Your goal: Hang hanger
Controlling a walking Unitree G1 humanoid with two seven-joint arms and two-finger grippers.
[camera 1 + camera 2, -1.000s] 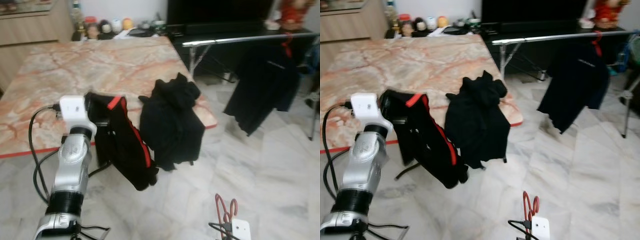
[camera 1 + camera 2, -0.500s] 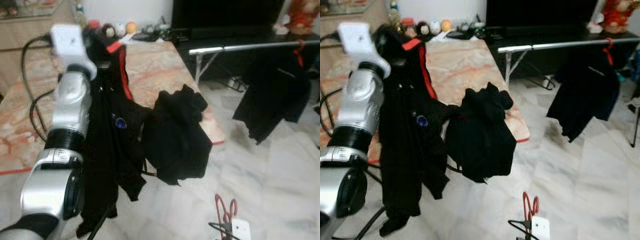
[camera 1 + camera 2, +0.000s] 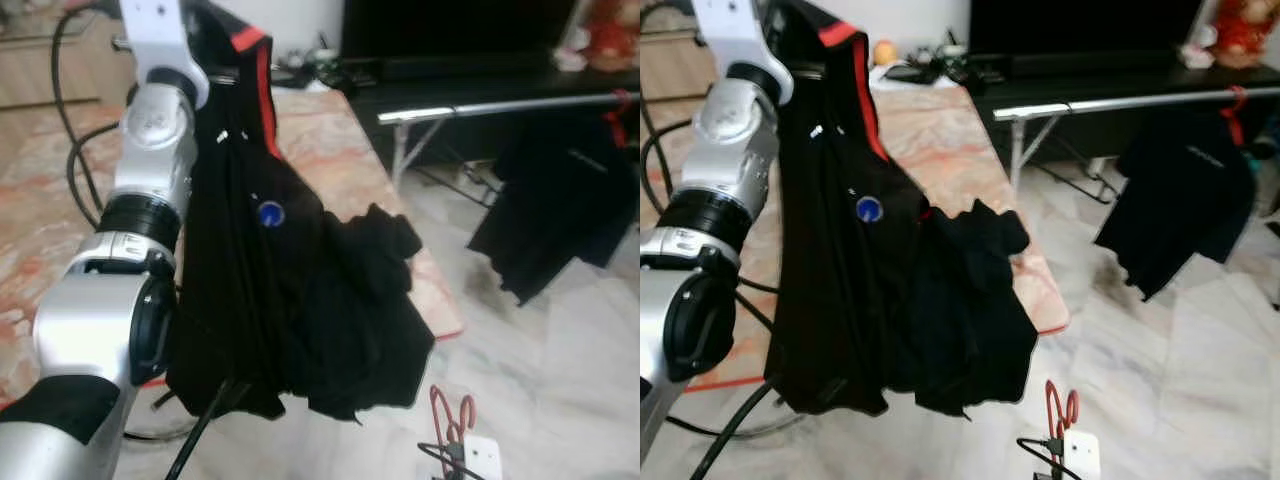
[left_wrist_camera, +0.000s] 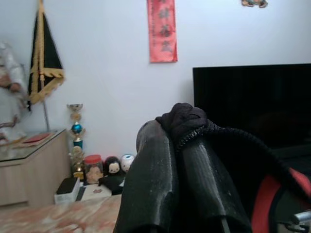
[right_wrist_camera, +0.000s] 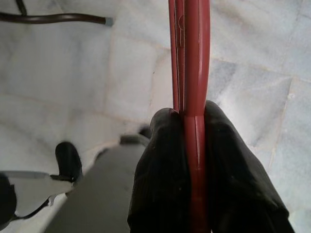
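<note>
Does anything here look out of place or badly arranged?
Yes. A black garment lies crumpled at the edge of the marble table and hangs over it. Another black garment hangs properly on the metal rail.

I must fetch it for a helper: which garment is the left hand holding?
Start at the marble table. Above its near edge the left hand lifts a black garment. Unlike the plain black clothes beside it, it has a red collar stripe and a blue dot.
</note>
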